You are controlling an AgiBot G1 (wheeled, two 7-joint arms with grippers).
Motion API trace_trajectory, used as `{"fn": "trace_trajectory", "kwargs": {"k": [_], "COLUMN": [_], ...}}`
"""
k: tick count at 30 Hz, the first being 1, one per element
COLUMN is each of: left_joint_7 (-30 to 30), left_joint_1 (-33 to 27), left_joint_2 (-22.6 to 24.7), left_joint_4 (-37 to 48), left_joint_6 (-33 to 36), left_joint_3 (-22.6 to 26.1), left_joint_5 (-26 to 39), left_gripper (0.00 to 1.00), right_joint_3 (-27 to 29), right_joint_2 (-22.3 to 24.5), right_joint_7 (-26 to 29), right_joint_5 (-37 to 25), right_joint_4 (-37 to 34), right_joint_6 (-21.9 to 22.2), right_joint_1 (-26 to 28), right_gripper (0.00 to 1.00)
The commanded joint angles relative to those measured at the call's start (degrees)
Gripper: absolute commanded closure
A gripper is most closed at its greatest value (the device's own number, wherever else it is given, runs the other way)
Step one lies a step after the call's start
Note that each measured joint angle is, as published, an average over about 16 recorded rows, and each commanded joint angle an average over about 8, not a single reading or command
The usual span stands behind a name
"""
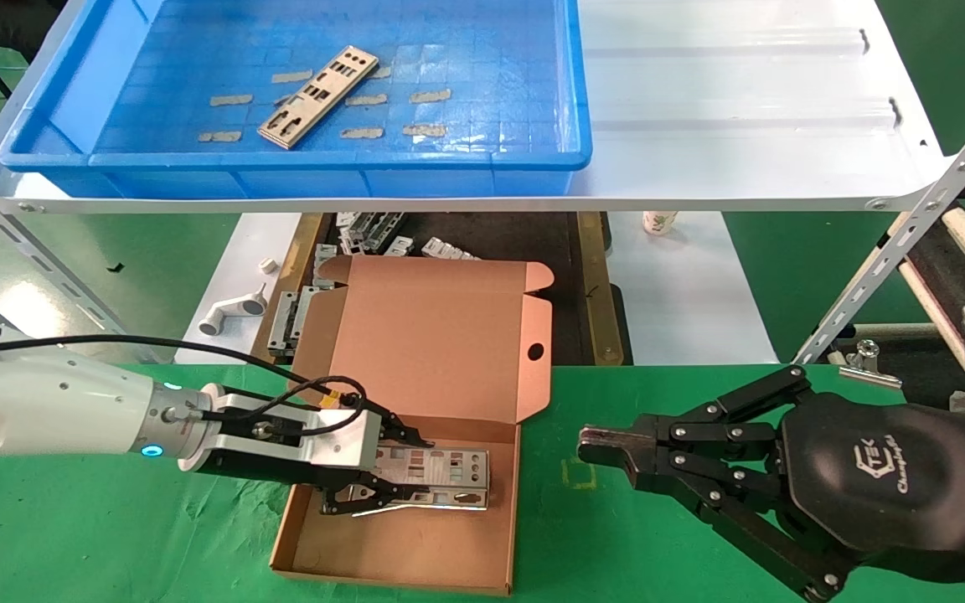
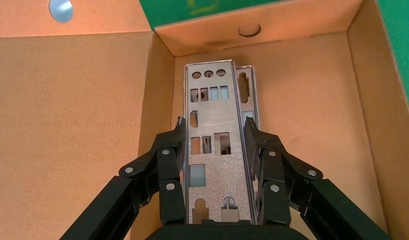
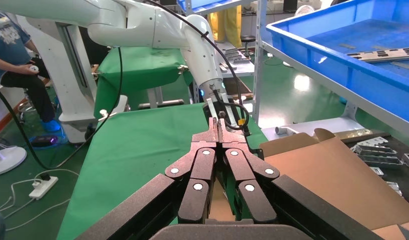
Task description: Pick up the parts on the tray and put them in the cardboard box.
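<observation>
Left gripper (image 2: pixel 215 145) inside box (image 1: pixel 415 548), jaws clamped across plate (image 2: pixel 212 125) width, long axis in line with arm; right gripper (image 1: pixel 608 445) closed, idle right of box

Your left end effector (image 1: pixel 415 477) reaches into the open cardboard box (image 1: pixel 415 544) on the green worktop (image 1: pixel 114 536), its black fingers set on either long edge of a punched metal plate (image 1: pixel 441 469) that lies over the box floor. Your right end effector (image 1: pixel 608 448) hovers beside the box over the cloth, fingertips pressed together. Up on the white shelf (image 1: pixel 742 109), one more plate (image 1: pixel 319 96) lies slantwise in the blue tray (image 1: pixel 323 172).
</observation>
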Motion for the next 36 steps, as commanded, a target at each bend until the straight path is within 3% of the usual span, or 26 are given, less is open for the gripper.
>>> {"fn": "trace_trajectory", "kwargs": {"k": [1,18,26,27,34,36], "left_joint_7": [0.57,3.37,1.99,1.65,-1.05,-2.20], "left_joint_1": [-0.04,-1.78,-4.65,-4.97,-4.09,-3.08], "left_joint_2": [0.52,2.53,0.28,-0.18,-1.98,-2.58], "left_joint_4": [1.23,8.88,10.11,9.93,7.89,6.52], "left_joint_6": [0.58,3.37,11.82,12.91,15.32,15.14], "left_joint_3": [-0.01,-0.04,-2.61,-2.88,-5.30,-6.39], "left_joint_5": [-0.25,-0.77,-6.22,-7.04,-9.97,-10.61], "left_gripper": [0.00,0.00,0.00,0.00,0.00,0.00], "right_joint_3": [0.00,-0.01,-0.01,-0.01,-0.02,-0.02], "right_joint_2": [0.00,0.00,0.00,0.00,0.01,0.01], "right_joint_7": [0.00,0.00,-0.01,-0.01,-0.01,-0.01], "right_joint_5": [0.00,0.01,0.01,0.01,0.01,0.01], "right_joint_4": [0.00,0.00,0.00,0.00,0.00,0.00], "right_joint_6": [0.00,0.00,0.00,0.00,0.01,0.01], "right_joint_1": [0.00,0.00,0.00,0.00,0.00,0.00], "right_gripper": [1.00,1.00,0.99,0.91,0.05,0.00]}}
